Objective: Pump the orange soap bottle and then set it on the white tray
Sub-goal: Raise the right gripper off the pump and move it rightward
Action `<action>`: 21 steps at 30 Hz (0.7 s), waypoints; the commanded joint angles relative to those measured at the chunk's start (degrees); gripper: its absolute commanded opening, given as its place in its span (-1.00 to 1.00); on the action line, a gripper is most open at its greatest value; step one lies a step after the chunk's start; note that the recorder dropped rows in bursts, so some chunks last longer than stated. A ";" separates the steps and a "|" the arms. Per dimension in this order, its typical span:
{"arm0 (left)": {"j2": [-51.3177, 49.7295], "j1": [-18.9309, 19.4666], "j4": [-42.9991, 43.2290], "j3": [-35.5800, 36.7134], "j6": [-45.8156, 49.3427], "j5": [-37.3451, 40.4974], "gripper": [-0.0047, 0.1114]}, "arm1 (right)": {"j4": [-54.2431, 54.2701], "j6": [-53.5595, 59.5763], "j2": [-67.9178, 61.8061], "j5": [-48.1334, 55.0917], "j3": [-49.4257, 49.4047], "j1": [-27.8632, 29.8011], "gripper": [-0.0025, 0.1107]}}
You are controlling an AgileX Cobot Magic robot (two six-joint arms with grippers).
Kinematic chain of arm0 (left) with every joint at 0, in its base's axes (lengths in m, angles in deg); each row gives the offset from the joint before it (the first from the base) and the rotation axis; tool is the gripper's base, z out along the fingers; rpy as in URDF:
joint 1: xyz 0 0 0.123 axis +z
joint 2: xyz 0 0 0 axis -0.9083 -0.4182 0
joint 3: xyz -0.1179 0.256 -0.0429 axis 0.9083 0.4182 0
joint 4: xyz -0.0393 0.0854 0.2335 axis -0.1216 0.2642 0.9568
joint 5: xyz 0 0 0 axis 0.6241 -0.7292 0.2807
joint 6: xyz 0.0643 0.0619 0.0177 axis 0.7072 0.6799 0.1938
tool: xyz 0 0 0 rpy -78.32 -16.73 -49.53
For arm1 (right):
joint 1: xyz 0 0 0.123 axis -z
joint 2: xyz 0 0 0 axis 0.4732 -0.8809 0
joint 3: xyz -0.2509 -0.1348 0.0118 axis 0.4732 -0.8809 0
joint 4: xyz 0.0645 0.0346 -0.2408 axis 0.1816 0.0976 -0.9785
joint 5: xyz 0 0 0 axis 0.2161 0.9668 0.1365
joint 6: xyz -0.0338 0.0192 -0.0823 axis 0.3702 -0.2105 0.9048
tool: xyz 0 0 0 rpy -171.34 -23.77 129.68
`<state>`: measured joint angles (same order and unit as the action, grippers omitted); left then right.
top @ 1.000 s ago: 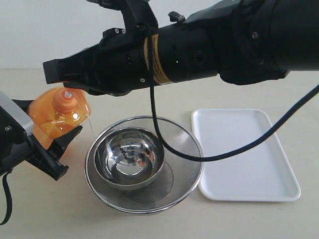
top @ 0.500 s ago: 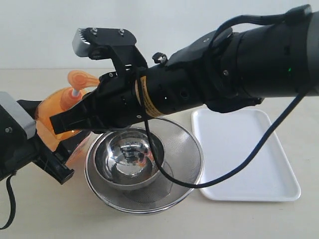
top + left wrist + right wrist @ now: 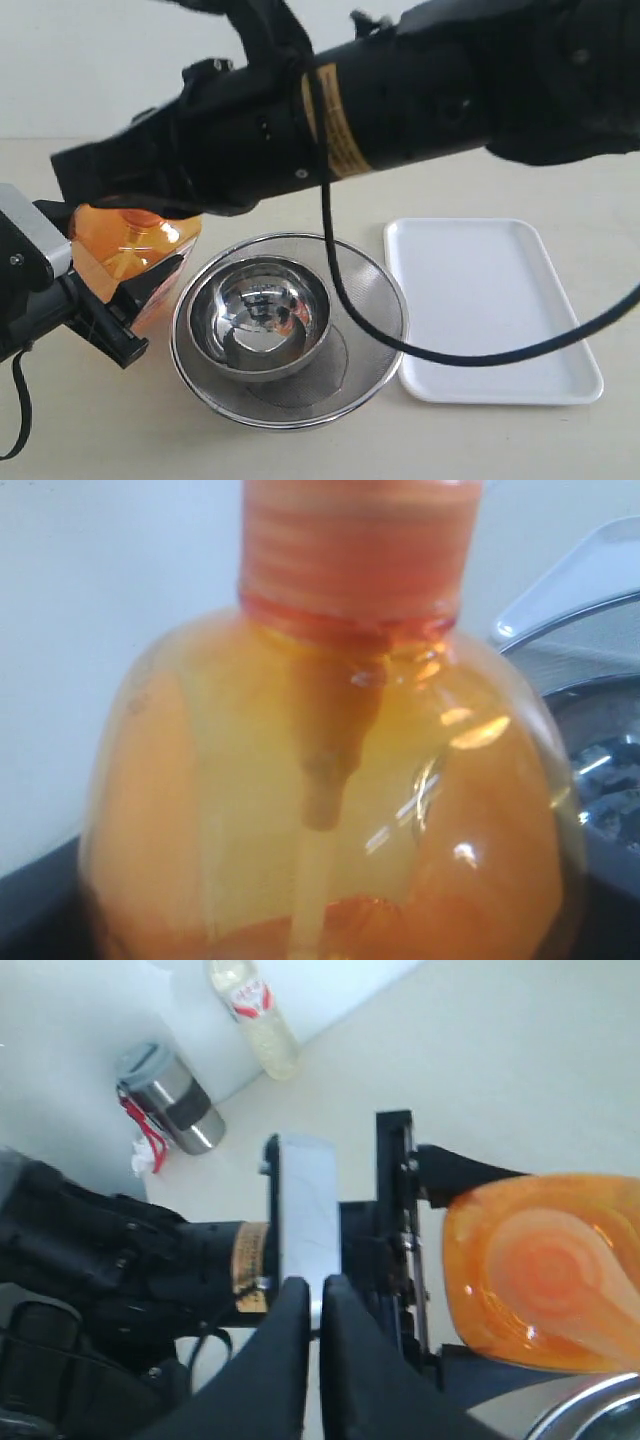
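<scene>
Reaching across from the right in the exterior view, the black right arm hides the top of the orange soap bottle, and its right hand sits at the far left with its fingers pressed together. The left hand pinches the bottle's body, one black finger on either side. The bottle stands just left of a round mesh strainer, which holds a steel bowl. The white tray lies on the worktop just right of the strainer, well apart from the bottle. Whether the bottle's base touches the worktop I cannot tell.

The left wrist view is filled by the bottle. Orange liquid and a pale dip tube show through its wall, and a ribbed orange collar sits above. Parts of the bowl and a tray corner show beside it.

The right wrist view looks down on the closed right hand, whose tips are over the left arm's silver plate and apart from the orange pump head. Far off stand a steel flask and a clear bottle with a red-and-white label.
</scene>
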<state>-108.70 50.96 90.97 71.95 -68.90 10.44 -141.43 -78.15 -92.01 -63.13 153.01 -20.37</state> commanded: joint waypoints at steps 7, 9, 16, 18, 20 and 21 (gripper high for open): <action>-0.07 -0.35 -0.72 0.17 -1.88 0.92 -0.84 | 0.02 -2.25 10.69 -1.57 -0.59 0.11 -0.96; -0.07 -0.35 -0.72 0.17 -2.40 0.92 -0.84 | 0.02 -2.25 12.22 0.01 -2.68 0.11 -0.96; -0.07 -0.35 -1.17 0.17 -5.82 0.44 -0.84 | 0.02 -2.18 17.85 22.82 -17.77 0.11 -0.96; -0.07 -0.35 -2.39 0.17 -7.17 0.20 -0.84 | 0.02 -2.18 19.35 29.25 -22.24 0.11 -0.96; -0.07 -0.35 -3.61 0.17 -7.87 0.06 -0.84 | 0.02 -2.18 20.36 33.53 -25.74 0.11 -0.96; -0.07 -0.35 -4.35 0.17 -8.27 0.06 -0.84 | 0.02 -2.18 20.95 35.06 -27.17 0.11 -0.96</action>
<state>-108.70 50.96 88.67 71.95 -74.71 9.55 -141.43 -80.09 -72.96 -34.26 129.80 -20.37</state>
